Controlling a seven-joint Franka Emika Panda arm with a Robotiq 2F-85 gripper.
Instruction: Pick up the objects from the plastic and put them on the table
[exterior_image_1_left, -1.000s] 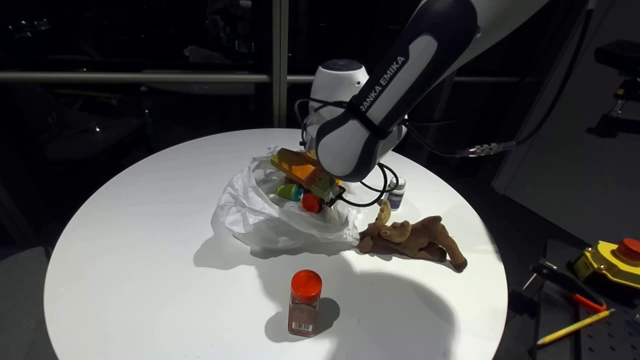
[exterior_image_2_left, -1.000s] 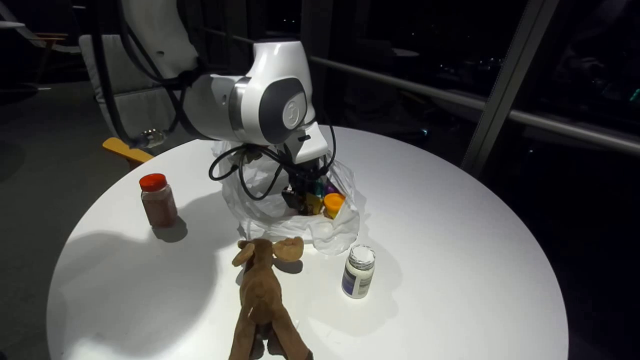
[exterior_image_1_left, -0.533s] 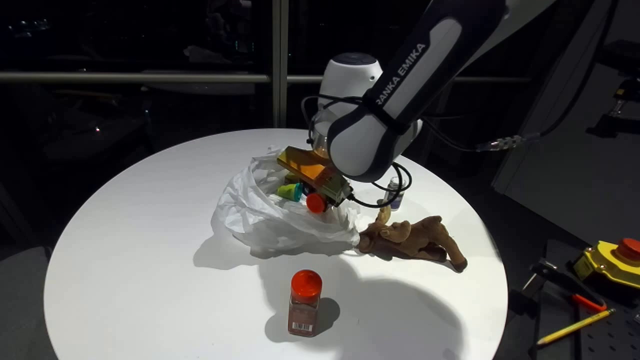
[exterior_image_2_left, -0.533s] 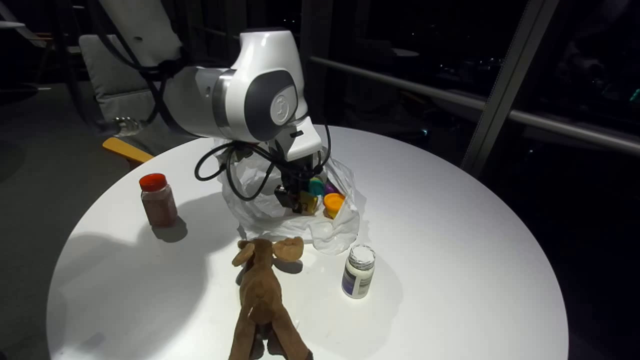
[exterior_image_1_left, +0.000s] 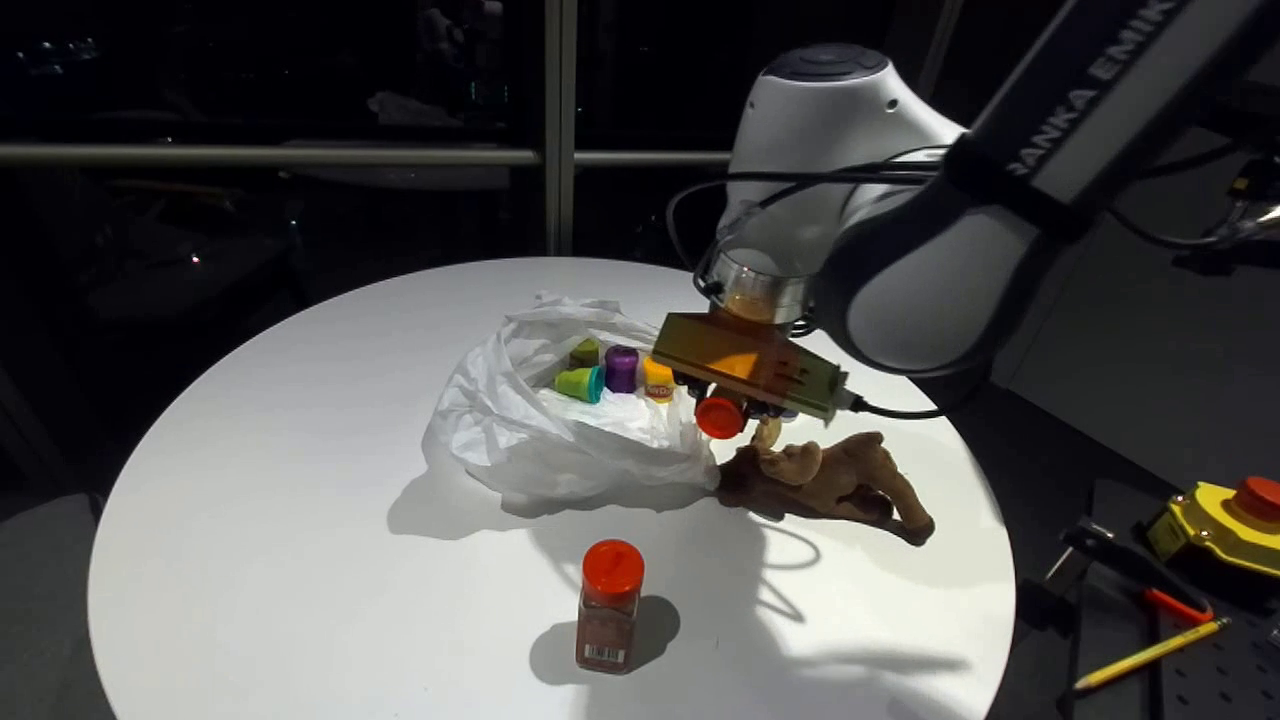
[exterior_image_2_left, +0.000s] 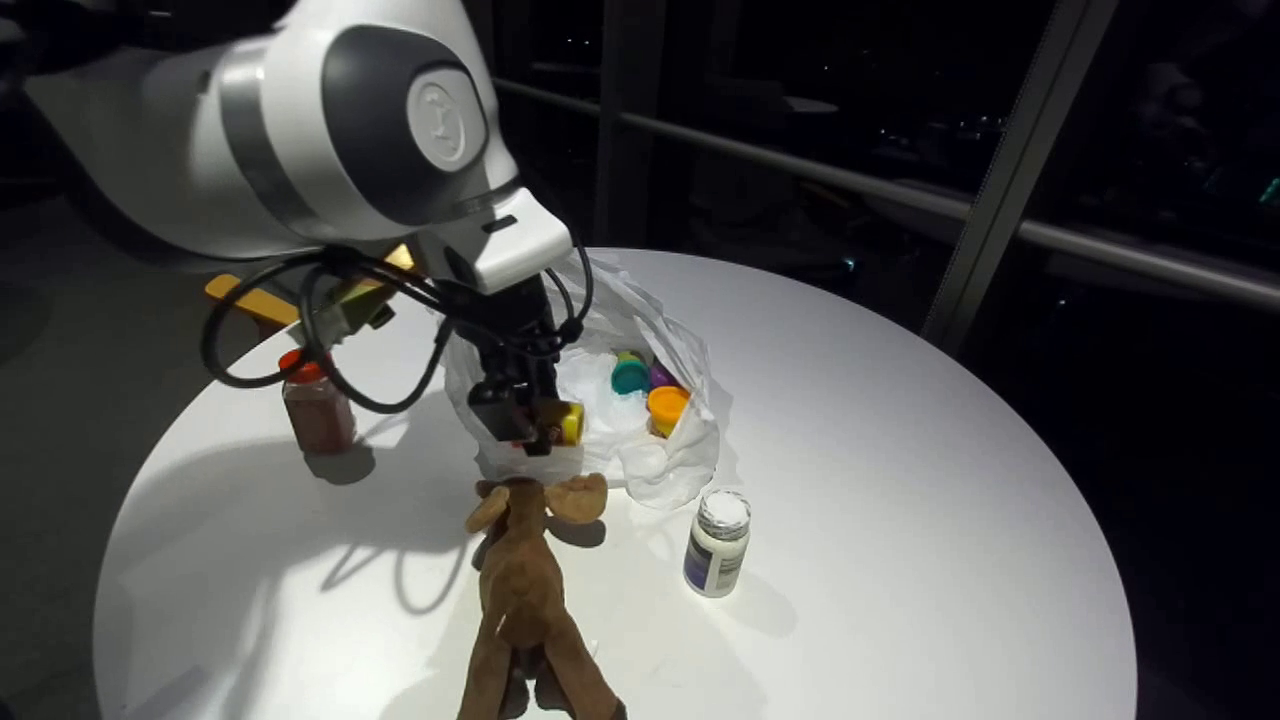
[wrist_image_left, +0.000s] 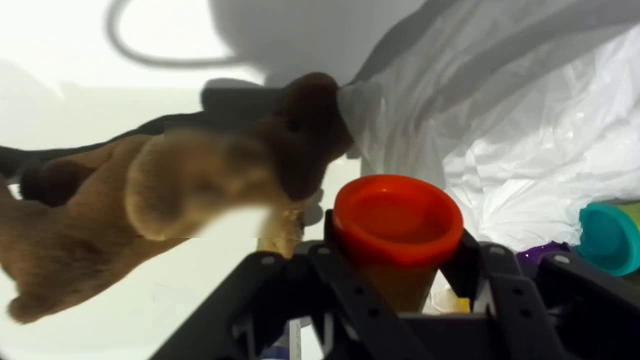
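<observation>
by the rim of the plastic bag (exterior_image_1_left: 560, 460), near the toy moose (exterior_image_1_left: 845, 475): one gripper (wrist_image_left: 397, 240), jaws closed about one red-lidded tub (exterior_image_1_left: 720, 418), held clear of the table (exterior_image_1_left: 250, 500). position: shifted toward the moose; a moment earlier, over the bag's mouth. newly plain in an exterior view, within the bag: one purple tub (exterior_image_1_left: 621, 370), one yellow tub (exterior_image_1_left: 658, 380). unchanged there: one teal-lidded tub (exterior_image_1_left: 578, 384), tilted. unmoved, standing on the table: one red-lidded jar (exterior_image_1_left: 607, 620), one white bottle (exterior_image_2_left: 717, 545).

Dark windows (exterior_image_2_left: 860, 70) (a few tiny lights (exterior_image_2_left: 849, 264) in them), a pale rail (exterior_image_2_left: 800, 166), dim grey floor (exterior_image_2_left: 60, 420).
</observation>
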